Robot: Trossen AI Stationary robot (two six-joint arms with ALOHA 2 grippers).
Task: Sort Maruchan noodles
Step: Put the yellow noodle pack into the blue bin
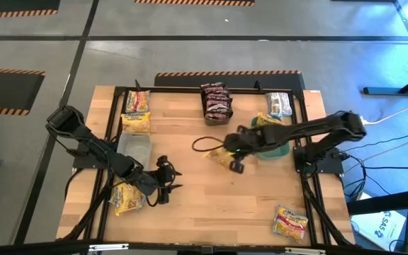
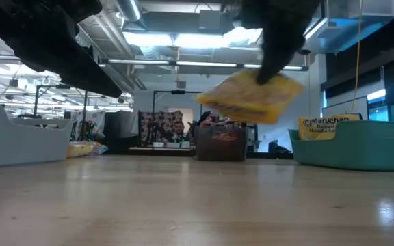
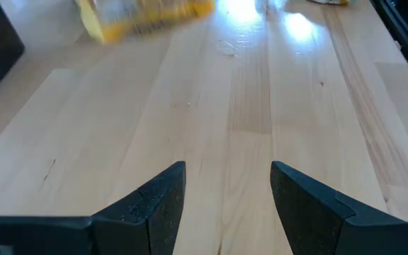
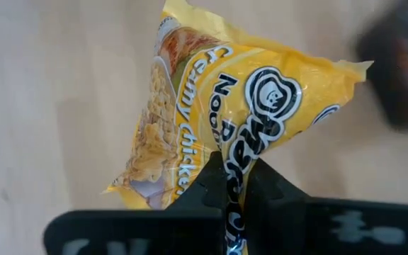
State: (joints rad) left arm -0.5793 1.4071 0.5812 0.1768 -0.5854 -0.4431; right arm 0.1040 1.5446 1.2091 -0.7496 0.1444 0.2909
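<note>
The right gripper (image 4: pixel 234 185) holds a yellow noodle packet (image 4: pixel 218 113) pinched by its edge, clear above the middle of the wooden table (image 1: pixel 204 205), near the teal bin (image 2: pixel 358 147). The left gripper (image 3: pixel 227 195) hovers spread and empty over bare wood.

Pale wooden plank tabletop (image 1: pixel 190 205) w/ black frame carries: clear grey plastic bin (image 1: pixel 134 146) at left, dark bin of red-orange packets (image 1: pixel 216 101) at far edge, teal dish (image 2: pixel 361 145) right of centre, yellow packet (image 1: pixel 290 223) lying near front-right corner.
</note>
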